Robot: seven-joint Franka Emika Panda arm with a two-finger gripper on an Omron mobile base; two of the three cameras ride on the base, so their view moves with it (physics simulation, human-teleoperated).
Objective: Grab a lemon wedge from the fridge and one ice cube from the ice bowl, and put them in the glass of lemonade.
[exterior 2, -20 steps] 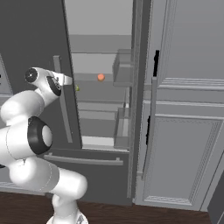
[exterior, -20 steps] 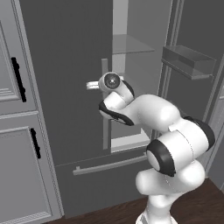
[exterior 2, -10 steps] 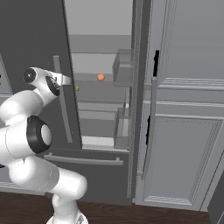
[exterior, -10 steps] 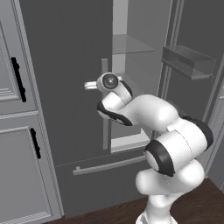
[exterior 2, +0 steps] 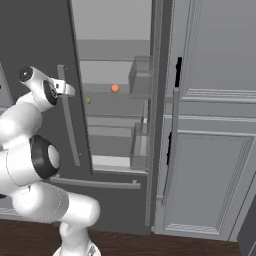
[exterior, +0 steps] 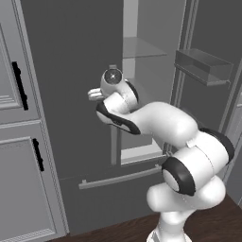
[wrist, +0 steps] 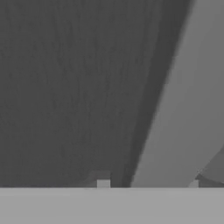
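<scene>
The fridge point(exterior: 71, 118) stands in front of me with its right door swung wide and its left door point(exterior 2: 30, 50) ajar. My gripper point(exterior: 93, 94) point(exterior 2: 67, 90) is at the upper part of the left door's light grey bar handle point(exterior 2: 70, 130). In the hand view the handle point(wrist: 175, 131) runs between my two fingertips point(wrist: 103, 183), with a dark gap on its left side, so the gripper point(wrist: 148, 183) is open around it. A small yellow-green lemon wedge point(exterior 2: 88, 100) lies on a middle shelf inside. The ice bowl and the glass of lemonade are out of view.
A small orange item point(exterior 2: 115, 88) sits on the same shelf, further right. Door bins point(exterior: 203, 66) point(exterior 2: 141, 75) hang on the open right door. Pale panelled cabinets with black handles point(exterior: 19, 85) point(exterior 2: 210, 150) flank the fridge on both sides. A dark wood floor point(exterior 2: 150, 245) lies below.
The hand has edged slightly to the left at the handle. The left fridge door has swung slightly further open, and the things on the shelf look the same.
</scene>
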